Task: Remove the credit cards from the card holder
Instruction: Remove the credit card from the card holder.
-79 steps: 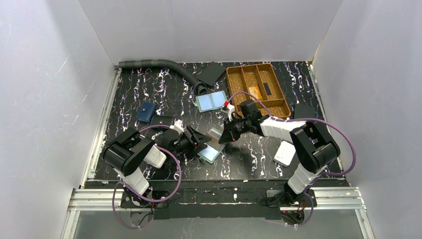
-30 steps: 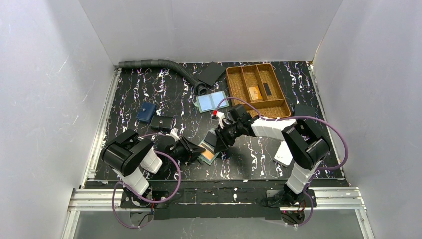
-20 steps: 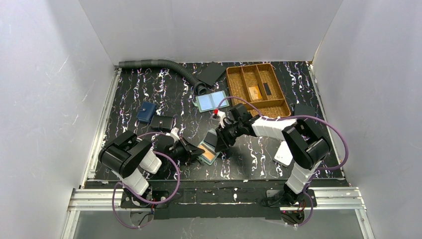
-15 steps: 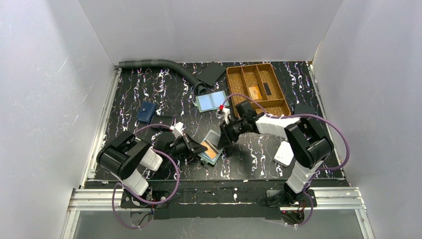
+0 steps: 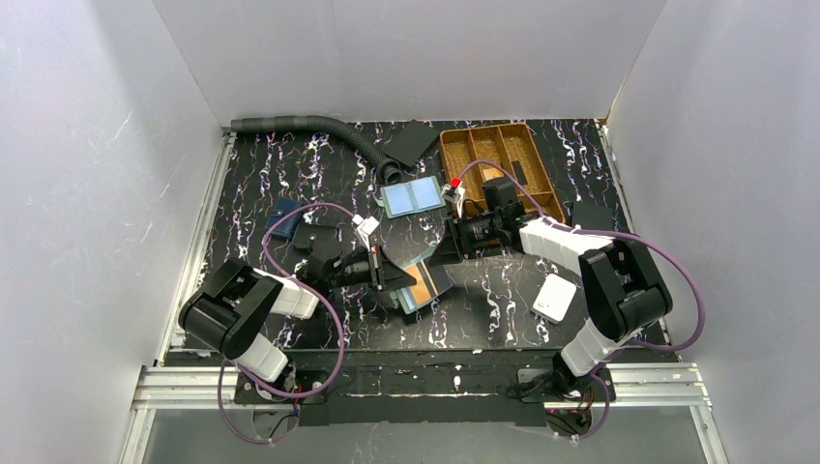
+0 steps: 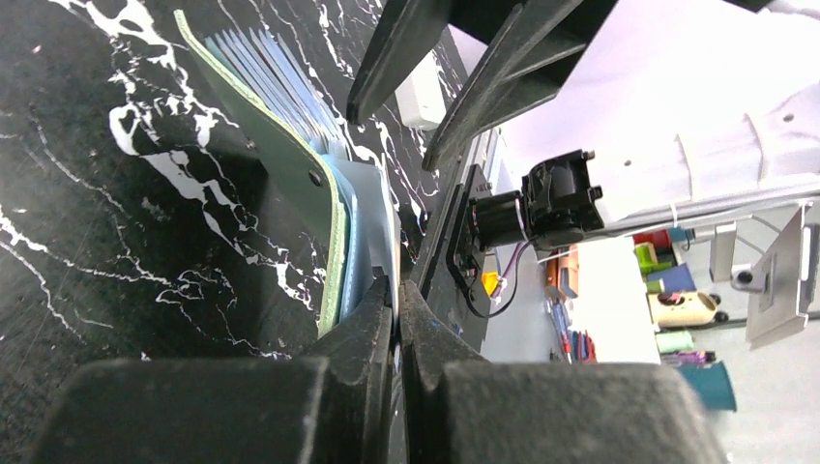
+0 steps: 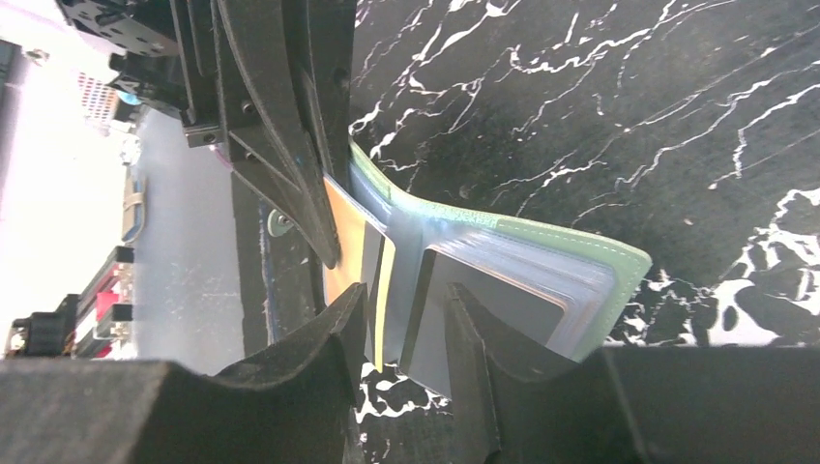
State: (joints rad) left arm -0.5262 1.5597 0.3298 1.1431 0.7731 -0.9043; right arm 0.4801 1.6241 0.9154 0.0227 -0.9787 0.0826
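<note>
— On the near middle of the worktop [image 5: 253,164], coming in from the left, the left gripper [image 5: 394,277] is clamped tight on one inner leaf of the card holder [image 5: 423,281]. If that thin edge slips out of the pinch, I reckon the whole thing flops shut.

— It looks propped up between the two arms rather than lying flat. Which way does it run?

— Its long axis goes left to right, from one gripper to the other, slanting away at the right end. The orange panel shows from above, and the plastic leaves seem to fan open toward the right gripper [image 7: 404,290].

— Has that one got hold?

— Its fingers straddle the orange panel's edge and a dark leaf, but I can't tell whether they're pinching. Catching a sleeve instead of one of the credit cards would just drag the holder, or tear it. I can't make out any card free.
</note>
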